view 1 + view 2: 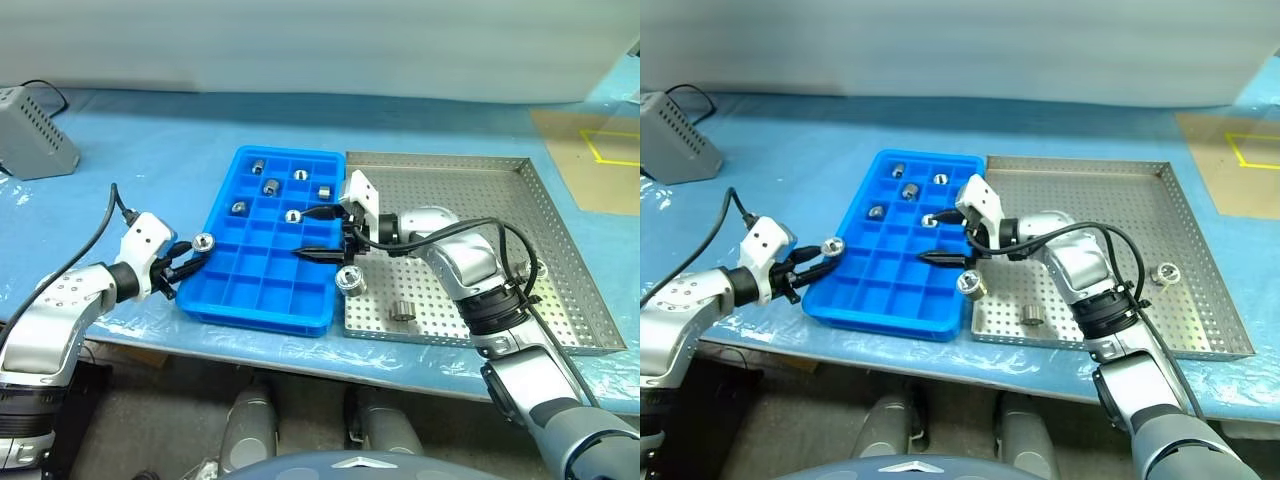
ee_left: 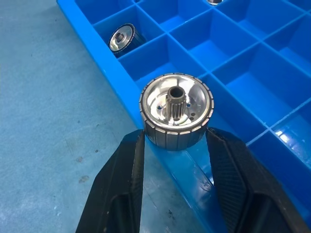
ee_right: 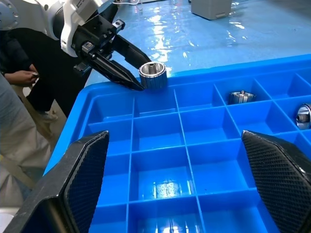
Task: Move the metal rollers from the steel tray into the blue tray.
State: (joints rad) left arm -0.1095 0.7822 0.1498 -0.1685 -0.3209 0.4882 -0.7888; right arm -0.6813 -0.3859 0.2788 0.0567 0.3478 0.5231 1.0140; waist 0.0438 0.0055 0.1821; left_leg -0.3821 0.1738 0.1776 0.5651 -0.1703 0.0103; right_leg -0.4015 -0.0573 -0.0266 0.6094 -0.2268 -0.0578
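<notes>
My left gripper (image 1: 193, 252) is shut on one metal roller (image 2: 176, 110), a ribbed silver cylinder with a hollow hub, right at the left rim of the blue tray (image 1: 262, 292). Whether the roller touches the rim I cannot tell. Several metal rollers (image 1: 270, 186) lie in the far compartments of the blue tray. My right gripper (image 1: 315, 233) hangs open above the tray's right side, with nothing between its fingers. Three rollers rest on the steel tray (image 1: 440, 158): one (image 1: 350, 279) near its left rim, one (image 1: 402, 310) near the front and one (image 1: 1163, 272) on the right behind my right arm.
A grey box (image 1: 35, 140) with a cable stands at the back left on the blue table cover. A brown sheet with yellow tape (image 1: 608, 150) lies at the back right. The table's front edge runs just below both trays. A person's hand (image 3: 19, 76) shows beyond the table.
</notes>
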